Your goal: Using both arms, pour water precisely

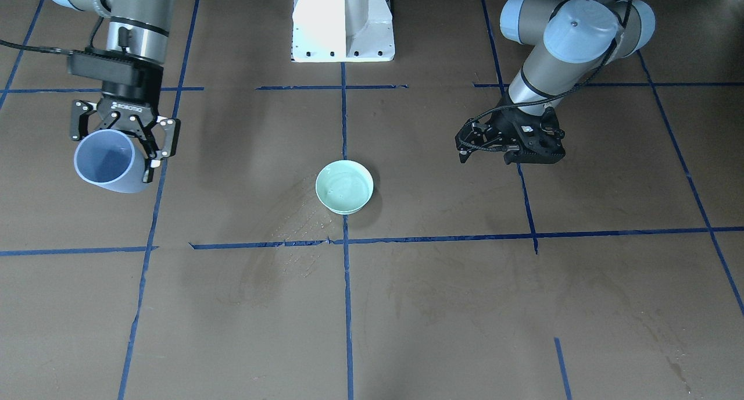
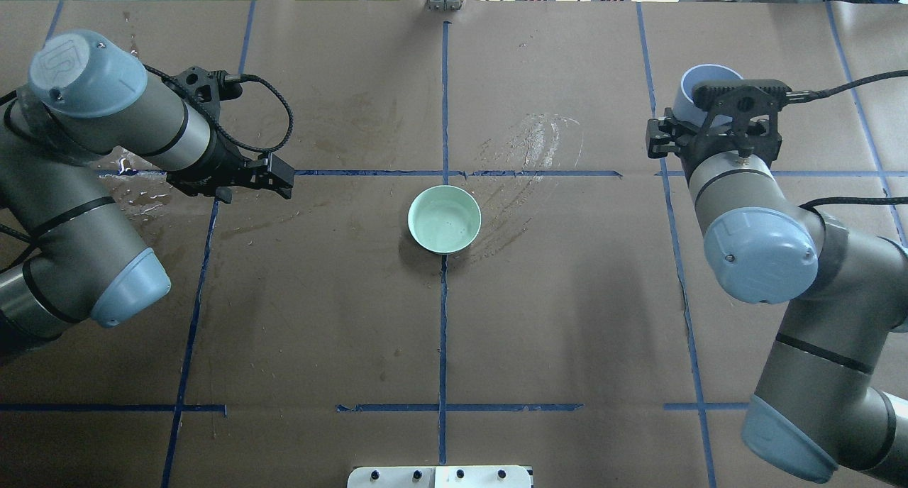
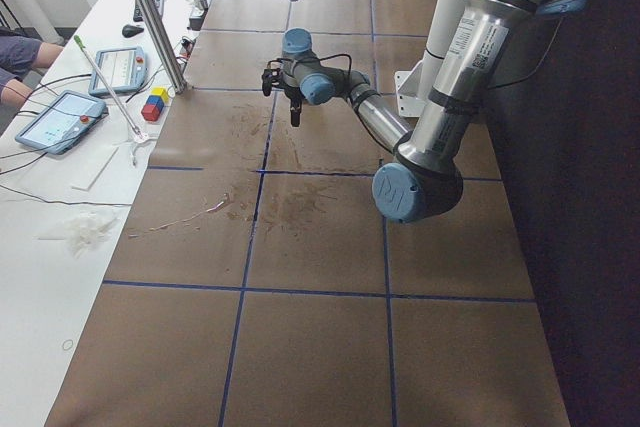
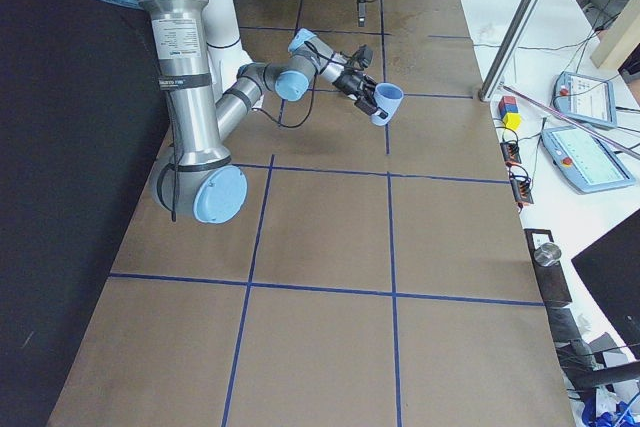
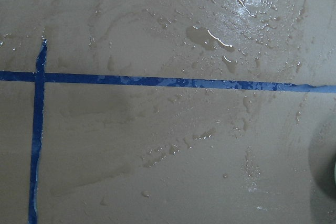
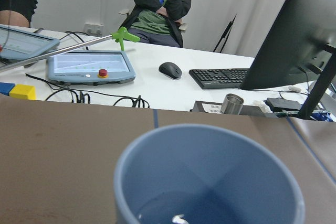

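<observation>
At frame left, the right end effector (image 1: 116,141) grips a tilted pale blue cup (image 1: 104,168) with a little water (image 6: 163,209) inside. At centre, a mint bowl (image 1: 344,186) sits on the surface (image 1: 465,307). At right, the left end effector (image 1: 463,150) seems open, empty.

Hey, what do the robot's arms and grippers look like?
The left arm and right arm are grey tubes with black joint bands and pale blue round caps, one showing a UR logo. A black cable loops along each wrist. The left gripper and right gripper are black, with two fingers; the right one has white ROBOTIQ lettering.
</observation>
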Controlling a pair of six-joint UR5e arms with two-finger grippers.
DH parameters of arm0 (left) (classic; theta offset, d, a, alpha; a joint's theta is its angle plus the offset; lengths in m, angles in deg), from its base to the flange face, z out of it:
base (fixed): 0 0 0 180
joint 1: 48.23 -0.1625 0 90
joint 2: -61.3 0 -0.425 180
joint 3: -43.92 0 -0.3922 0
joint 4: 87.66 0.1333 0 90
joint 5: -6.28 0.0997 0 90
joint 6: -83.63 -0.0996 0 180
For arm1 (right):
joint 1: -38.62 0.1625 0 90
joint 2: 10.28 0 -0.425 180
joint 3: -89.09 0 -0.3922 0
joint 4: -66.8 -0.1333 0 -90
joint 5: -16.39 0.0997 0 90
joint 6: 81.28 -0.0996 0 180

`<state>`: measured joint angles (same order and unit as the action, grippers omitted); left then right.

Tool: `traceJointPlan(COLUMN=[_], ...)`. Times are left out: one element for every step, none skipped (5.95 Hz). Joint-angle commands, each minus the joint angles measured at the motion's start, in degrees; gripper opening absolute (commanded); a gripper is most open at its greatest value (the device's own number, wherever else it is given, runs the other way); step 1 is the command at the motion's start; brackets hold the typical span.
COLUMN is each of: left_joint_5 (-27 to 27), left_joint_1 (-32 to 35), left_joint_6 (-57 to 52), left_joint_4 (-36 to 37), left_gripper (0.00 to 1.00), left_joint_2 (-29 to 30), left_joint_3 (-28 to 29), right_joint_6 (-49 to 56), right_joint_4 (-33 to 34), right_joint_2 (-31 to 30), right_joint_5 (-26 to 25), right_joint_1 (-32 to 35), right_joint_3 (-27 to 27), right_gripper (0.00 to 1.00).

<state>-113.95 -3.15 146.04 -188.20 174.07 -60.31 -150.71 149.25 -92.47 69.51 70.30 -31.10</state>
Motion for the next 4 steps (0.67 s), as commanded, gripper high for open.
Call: traceJointPlan(left_joint_5=[0.0,0.1,0.1,0.1], left_joint_1=[0.0,0.0,0.0,0.0], left_joint_6=[0.1,0.1,0.1,0.1], left_joint_4=[0.0,0.0,0.0,0.0], left_gripper=[1.00,1.00,1.00,1.00], left_joint_2=[0.0,0.0,0.0,0.1], left_joint_3=[0.0,0.0,0.0,0.0], right_joint_6=[-2.7,-2.4,-3.2,-3.3], right_joint_4=[-13.3,-25.1,-32.9,-41.1], right_joint_2=[-12.0,-17.9,-20.0,-21.0], right_joint_5=[0.2,0.2,0.1,-0.3], right_joint_1=[1.1,1.3,1.3,1.3], right_joint_3=[0.2,4.2,9.2,16.0], right_gripper=[0.00,0.00,0.00,0.00])
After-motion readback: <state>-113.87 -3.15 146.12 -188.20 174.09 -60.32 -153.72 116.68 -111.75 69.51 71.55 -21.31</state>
